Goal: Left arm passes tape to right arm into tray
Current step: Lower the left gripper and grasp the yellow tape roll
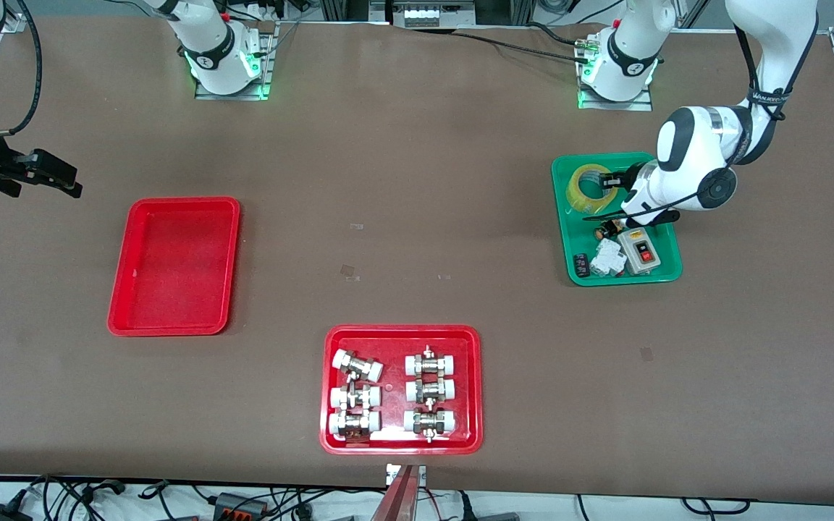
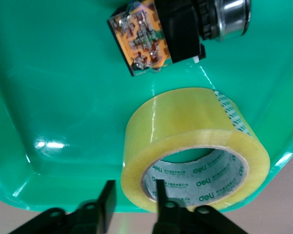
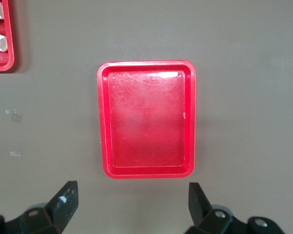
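The tape (image 1: 589, 187), a yellowish translucent roll, lies in the green tray (image 1: 573, 239) at the left arm's end of the table. My left gripper (image 1: 603, 195) is down at the roll and closing. In the left wrist view the tape (image 2: 195, 146) fills the lower part. One of the fingers (image 2: 158, 195) is inside the hollow core and the other is outside the wall with a gap, my left gripper (image 2: 133, 200) straddling it. The plain red tray (image 1: 174, 268) is empty, also in the right wrist view (image 3: 146, 122). My right gripper (image 1: 62, 177) waits open above the table beside it, fingers wide (image 3: 132, 202).
A red tray of metal fittings (image 1: 330, 391) sits nearest the front camera, its corner in the right wrist view (image 3: 5, 61). The green tray also holds a grey switch box (image 1: 640, 250), a white breaker (image 1: 607, 257) and a push-button part (image 2: 156, 39).
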`<control>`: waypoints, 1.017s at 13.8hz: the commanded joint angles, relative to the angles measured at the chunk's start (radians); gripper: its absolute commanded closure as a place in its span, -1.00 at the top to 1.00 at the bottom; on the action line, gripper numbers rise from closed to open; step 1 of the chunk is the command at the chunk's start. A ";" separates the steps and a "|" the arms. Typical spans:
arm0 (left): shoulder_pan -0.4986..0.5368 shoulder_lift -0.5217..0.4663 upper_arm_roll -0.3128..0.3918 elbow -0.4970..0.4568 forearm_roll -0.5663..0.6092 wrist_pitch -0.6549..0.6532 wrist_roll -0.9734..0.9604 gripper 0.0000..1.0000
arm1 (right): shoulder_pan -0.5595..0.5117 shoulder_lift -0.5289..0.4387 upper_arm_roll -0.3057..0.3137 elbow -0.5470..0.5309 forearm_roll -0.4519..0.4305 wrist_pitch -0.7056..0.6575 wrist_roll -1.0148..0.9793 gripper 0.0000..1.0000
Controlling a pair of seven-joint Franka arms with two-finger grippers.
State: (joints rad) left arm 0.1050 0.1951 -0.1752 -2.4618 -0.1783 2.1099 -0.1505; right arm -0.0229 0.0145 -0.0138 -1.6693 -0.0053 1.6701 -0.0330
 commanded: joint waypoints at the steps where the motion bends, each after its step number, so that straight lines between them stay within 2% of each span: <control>1: 0.004 -0.003 -0.007 -0.002 -0.032 0.012 0.000 -0.80 | -0.011 0.001 0.011 0.000 0.015 0.011 0.010 1.00; 3: 0.004 -0.003 -0.006 0.004 -0.032 0.010 0.003 -0.87 | -0.011 0.010 0.011 0.000 0.015 0.019 0.012 1.00; 6: -0.004 -0.020 -0.006 0.046 -0.029 -0.016 0.003 -0.86 | -0.012 0.015 0.011 0.002 0.015 0.020 0.012 1.00; 8: -0.004 -0.040 -0.004 0.105 -0.020 -0.079 0.003 -0.86 | -0.011 0.012 0.011 0.003 0.015 0.008 0.013 1.00; 13: -0.008 -0.043 -0.013 0.398 -0.018 -0.353 -0.012 -0.93 | -0.012 0.009 0.009 0.011 0.011 -0.018 0.013 1.00; 14: -0.008 -0.043 -0.050 0.462 -0.021 -0.402 -0.017 -0.96 | -0.012 0.010 0.009 0.014 0.016 -0.007 0.013 1.00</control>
State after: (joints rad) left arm 0.0999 0.1586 -0.1852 -2.1165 -0.1851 1.8134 -0.1512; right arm -0.0233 0.0304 -0.0138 -1.6667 -0.0050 1.6645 -0.0328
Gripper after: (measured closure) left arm 0.793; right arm 0.000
